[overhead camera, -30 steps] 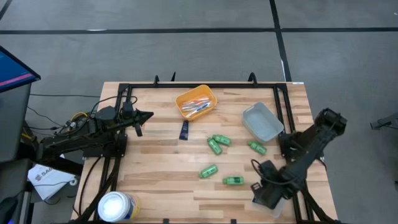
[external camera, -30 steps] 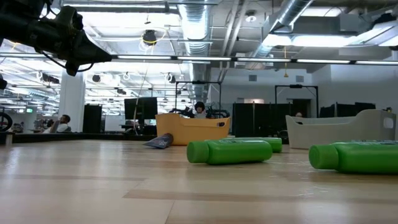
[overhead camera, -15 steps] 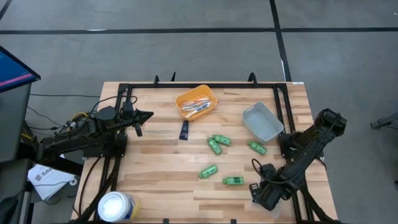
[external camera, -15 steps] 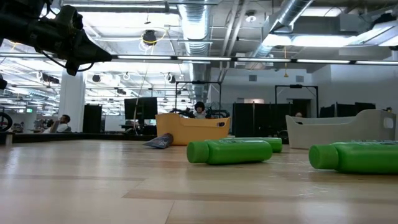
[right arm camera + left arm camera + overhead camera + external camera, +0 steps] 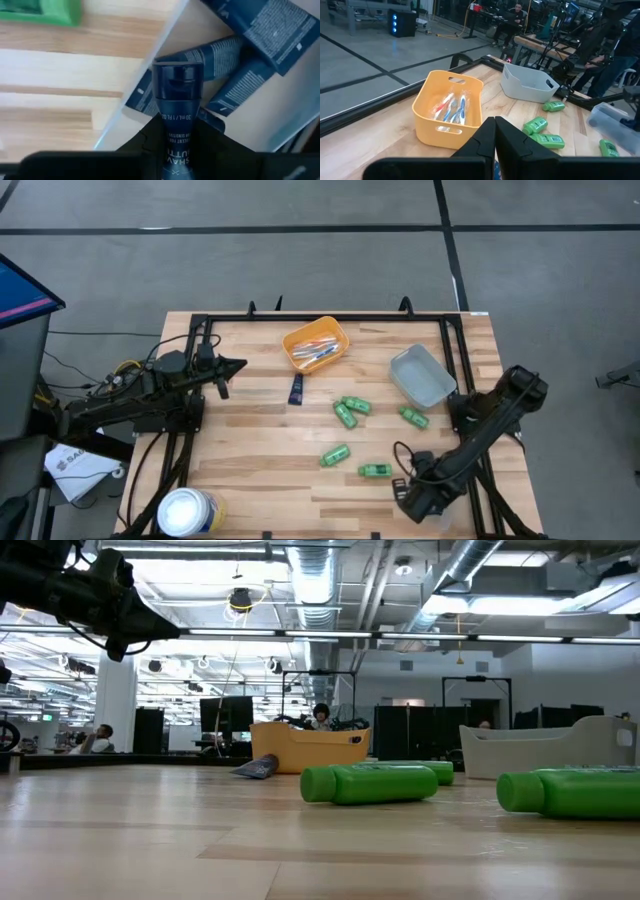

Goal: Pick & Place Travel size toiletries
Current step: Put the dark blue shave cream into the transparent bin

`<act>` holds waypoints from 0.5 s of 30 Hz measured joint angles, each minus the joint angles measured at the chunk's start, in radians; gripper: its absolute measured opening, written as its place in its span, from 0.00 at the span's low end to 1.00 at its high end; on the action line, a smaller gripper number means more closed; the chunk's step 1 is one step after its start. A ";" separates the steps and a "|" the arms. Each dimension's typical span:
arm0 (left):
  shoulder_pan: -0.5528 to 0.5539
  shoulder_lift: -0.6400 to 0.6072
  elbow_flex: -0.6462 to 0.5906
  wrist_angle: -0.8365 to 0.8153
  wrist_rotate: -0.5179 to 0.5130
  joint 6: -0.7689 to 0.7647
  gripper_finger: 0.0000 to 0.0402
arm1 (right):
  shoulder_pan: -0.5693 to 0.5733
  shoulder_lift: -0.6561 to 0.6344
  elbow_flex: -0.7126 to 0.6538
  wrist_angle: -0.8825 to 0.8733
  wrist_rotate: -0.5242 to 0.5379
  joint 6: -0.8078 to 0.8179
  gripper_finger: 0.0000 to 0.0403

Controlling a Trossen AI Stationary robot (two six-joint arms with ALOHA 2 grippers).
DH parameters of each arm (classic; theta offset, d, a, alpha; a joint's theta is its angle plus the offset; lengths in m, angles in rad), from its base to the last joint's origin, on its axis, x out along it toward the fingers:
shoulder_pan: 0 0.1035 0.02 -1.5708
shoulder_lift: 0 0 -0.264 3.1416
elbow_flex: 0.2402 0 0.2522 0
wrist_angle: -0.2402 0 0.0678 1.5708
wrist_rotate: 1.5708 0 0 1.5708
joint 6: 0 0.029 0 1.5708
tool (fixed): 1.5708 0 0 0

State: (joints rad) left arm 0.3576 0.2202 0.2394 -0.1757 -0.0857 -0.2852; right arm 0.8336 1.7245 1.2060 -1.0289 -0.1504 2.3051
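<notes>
Right tool (image 5: pixel 176 145) clamped on a navy tube (image 5: pixel 176 105) (cap forward, long axis along its fingers).

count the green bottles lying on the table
5: two side by side mid-table, one beside the grey tray, one nearer the front, one by the right arm. None seem hidden.
</notes>
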 joint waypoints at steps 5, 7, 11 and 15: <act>0.000 0.004 0.000 0.000 0.000 0.000 0.00 | -0.027 0.047 0.001 -0.007 -0.111 0.000 0.15; 0.000 0.003 0.000 0.002 0.000 0.000 0.00 | -0.036 0.060 0.000 -0.008 -0.140 -0.001 0.17; 0.000 0.004 0.000 0.001 0.000 0.000 0.00 | -0.052 0.064 0.000 -0.003 -0.144 -0.023 0.21; 0.000 0.004 0.000 0.002 0.001 0.000 0.00 | -0.065 0.062 0.000 -0.017 -0.141 -0.046 0.28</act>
State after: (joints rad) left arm 0.3576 0.2237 0.2394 -0.1741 -0.0849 -0.2853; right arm 0.7681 1.7861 1.2064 -1.0455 -0.2919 2.2592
